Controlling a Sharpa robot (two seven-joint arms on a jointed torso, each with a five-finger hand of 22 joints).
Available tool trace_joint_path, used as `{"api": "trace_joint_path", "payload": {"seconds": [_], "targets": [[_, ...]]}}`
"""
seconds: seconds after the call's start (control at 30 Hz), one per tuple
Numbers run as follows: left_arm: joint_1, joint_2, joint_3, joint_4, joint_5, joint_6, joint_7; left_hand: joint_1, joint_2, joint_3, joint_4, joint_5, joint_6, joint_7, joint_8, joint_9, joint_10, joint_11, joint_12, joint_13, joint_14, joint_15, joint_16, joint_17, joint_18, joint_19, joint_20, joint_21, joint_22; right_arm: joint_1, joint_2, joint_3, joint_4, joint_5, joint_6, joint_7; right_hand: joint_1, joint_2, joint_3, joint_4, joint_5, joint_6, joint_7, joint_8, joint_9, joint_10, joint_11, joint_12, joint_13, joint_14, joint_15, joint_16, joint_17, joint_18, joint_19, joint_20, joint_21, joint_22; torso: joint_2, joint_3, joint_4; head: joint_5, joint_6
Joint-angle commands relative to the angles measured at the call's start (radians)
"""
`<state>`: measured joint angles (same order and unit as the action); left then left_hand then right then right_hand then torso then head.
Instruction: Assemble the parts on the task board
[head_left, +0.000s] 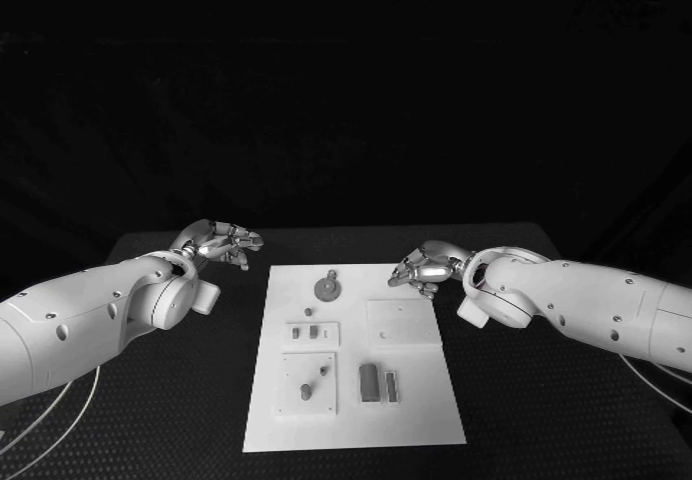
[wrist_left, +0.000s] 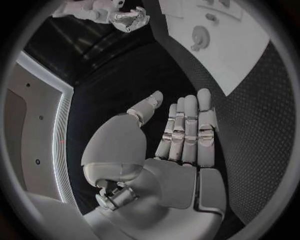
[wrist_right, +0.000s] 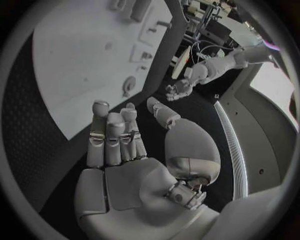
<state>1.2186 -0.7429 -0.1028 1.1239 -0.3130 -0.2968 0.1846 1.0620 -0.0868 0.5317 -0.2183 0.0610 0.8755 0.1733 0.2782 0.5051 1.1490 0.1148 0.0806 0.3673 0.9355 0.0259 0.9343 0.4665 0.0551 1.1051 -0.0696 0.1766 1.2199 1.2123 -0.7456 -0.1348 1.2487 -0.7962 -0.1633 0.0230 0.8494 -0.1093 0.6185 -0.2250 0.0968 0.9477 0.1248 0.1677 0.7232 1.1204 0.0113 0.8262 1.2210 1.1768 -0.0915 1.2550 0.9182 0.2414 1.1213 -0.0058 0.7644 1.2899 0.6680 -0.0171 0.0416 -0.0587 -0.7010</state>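
Note:
The white task board (head_left: 411, 415) lies in the middle of the black table. On it a round grey part (head_left: 329, 289) sits near the far edge, with small grey parts (head_left: 303, 331) in a raised square in front of it and two upright blocks (head_left: 379, 383) nearer me. My left hand (head_left: 219, 243) hovers off the board's far left corner, holding nothing, its fingers straight (wrist_left: 187, 130) and the thumb apart. My right hand (head_left: 421, 268) hangs over the board's far right edge, also empty (wrist_right: 119, 145). The left wrist view shows the board (wrist_left: 250, 45) and the round part (wrist_left: 200, 37).
A second raised square (head_left: 309, 383) on the board carries two small parts. A plain raised square (head_left: 402, 322) lies under the right hand. Black matting (head_left: 173, 400) surrounds the board on both sides. Thin cables (head_left: 58, 410) run beside my left arm.

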Motion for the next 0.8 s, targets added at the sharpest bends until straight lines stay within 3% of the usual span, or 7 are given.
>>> {"api": "trace_joint_path", "payload": {"seconds": [0.03,0.23,0.33,0.37,0.43,0.53,0.8], "targets": [[0.012,0.021,0.002,-0.034,0.172,0.063,0.070,-0.021,-0.001,0.013,-0.001,-0.005,-0.016,0.000,-0.001,-0.004,-0.030,0.017,-0.016,-0.013,-0.053,0.035,-0.103,-0.039,0.002,-0.066,0.028,-0.078,-0.062,0.000,0.048,0.019,-0.114,0.222,-0.046,0.193,0.011,0.004,0.005,-0.005,0.003,-0.021,0.012,-0.009,0.002,-0.046,0.014,-0.066,-0.059,-0.055,0.011,-0.080,-0.035,0.006,-0.062,0.027,-0.060,-0.026,-0.026,0.0057,-0.0063,0.011,0.038],[0.014,0.068,0.003,-0.096,0.205,0.099,0.075,-0.110,-0.016,-0.033,-0.021,-0.011,-0.168,-0.033,-0.064,-0.022,-0.280,0.029,-0.019,-0.110,-0.328,0.137,-0.374,-0.144,-0.055,-0.412,0.136,-0.119,-0.255,-0.027,0.159,0.078,-0.333,0.349,-0.011,0.270,0.008,0.029,0.026,-0.019,0.003,-0.061,0.049,-0.025,-0.009,-0.118,0.064,-0.318,-0.326,-0.171,0.082,-0.372,-0.172,-0.031,-0.246,0.097,-0.241,-0.117,-0.045,0.0071,-0.0098,0.021,0.094],[0.014,0.097,0.003,-0.128,0.209,0.104,0.075,-0.113,-0.014,-0.037,-0.023,-0.012,-0.174,-0.035,-0.065,-0.022,-0.287,0.028,-0.018,-0.115,-0.332,0.138,-0.382,-0.147,-0.055,-0.422,0.139,-0.118,-0.266,-0.038,0.178,0.102,-0.381,0.369,-0.013,0.308,0.008,0.029,0.026,-0.019,0.003,-0.061,0.049,-0.025,-0.009,-0.118,0.064,-0.318,-0.326,-0.171,0.082,-0.372,-0.172,-0.031,-0.246,0.097,-0.241,-0.117,-0.050,0.0068,-0.0093,0.025,0.119],[0.013,0.104,0.003,-0.136,0.210,0.102,0.077,-0.118,-0.012,-0.043,-0.027,-0.012,-0.182,-0.037,-0.066,-0.020,-0.294,0.026,-0.017,-0.121,-0.339,0.140,-0.391,-0.151,-0.055,-0.430,0.143,-0.117,-0.280,-0.041,0.179,0.108,-0.385,0.380,-0.014,0.310,-0.015,0.040,0.040,-0.012,0.008,-0.102,0.055,-0.047,-0.019,-0.215,0.101,-0.409,-0.384,-0.307,0.136,-0.482,-0.218,-0.064,-0.363,0.122,-0.309,-0.140,-0.052,0.0072,-0.0084,0.026,0.123],[0.013,0.112,0.003,-0.148,0.210,0.099,0.084,-0.210,0.020,-0.078,0.020,0.002,-0.270,-0.070,-0.109,-0.035,-0.461,0.002,0.004,-0.168,-0.453,0.147,-0.460,-0.179,-0.054,-0.549,0.190,-0.051,-0.321,-0.051,0.192,0.130,-0.402,0.411,-0.013,0.320,-0.011,0.049,0.041,-0.017,0.000,-0.118,0.061,-0.051,-0.027,-0.186,0.115,-0.501,-0.502,-0.306,0.180,-0.579,-0.274,-0.077,-0.420,0.139,-0.351,-0.157,-0.056,0.0084,-0.0055,0.028,0.129],[0.013,0.118,0.003,-0.156,0.210,0.114,0.093,-0.240,0.022,-0.108,0.021,-0.012,-0.309,-0.089,-0.114,-0.028,-0.493,-0.007,-0.016,-0.188,-0.480,0.147,-0.480,-0.185,-0.055,-0.602,0.207,-0.107,-0.365,-0.069,0.200,0.146,-0.412,0.424,0.007,0.333,-0.015,0.057,0.013,-0.012,0.003,-0.151,0.055,-0.059,-0.055,-0.156,0.124,-0.631,-0.695,-0.367,0.218,-0.757,-0.358,-0.086,-0.479,0.163,-0.421,-0.196,-0.058,0.0099,-0.0076,0.032,0.143],[0.011,0.132,0.004,-0.174,0.210,0.163,0.124,-0.312,-0.005,-0.173,0.026,-0.013,-0.347,-0.108,-0.114,-0.017,-0.528,-0.026,-0.019,-0.211,-0.525,0.137,-0.506,-0.191,-0.055,-0.643,0.224,-0.116,-0.401,-0.105,0.219,0.170,-0.422,0.452,0.039,0.350,-0.084,0.048,-0.092,-0.003,0.000,-0.218,0.044,-0.074,-0.085,-0.247,0.140,-0.752,-0.852,-0.528,0.247,-0.910,-0.447,-0.123,-0.621,0.200,-0.546,-0.253,-0.057,0.0140,-0.0028,0.034,0.170]]}}
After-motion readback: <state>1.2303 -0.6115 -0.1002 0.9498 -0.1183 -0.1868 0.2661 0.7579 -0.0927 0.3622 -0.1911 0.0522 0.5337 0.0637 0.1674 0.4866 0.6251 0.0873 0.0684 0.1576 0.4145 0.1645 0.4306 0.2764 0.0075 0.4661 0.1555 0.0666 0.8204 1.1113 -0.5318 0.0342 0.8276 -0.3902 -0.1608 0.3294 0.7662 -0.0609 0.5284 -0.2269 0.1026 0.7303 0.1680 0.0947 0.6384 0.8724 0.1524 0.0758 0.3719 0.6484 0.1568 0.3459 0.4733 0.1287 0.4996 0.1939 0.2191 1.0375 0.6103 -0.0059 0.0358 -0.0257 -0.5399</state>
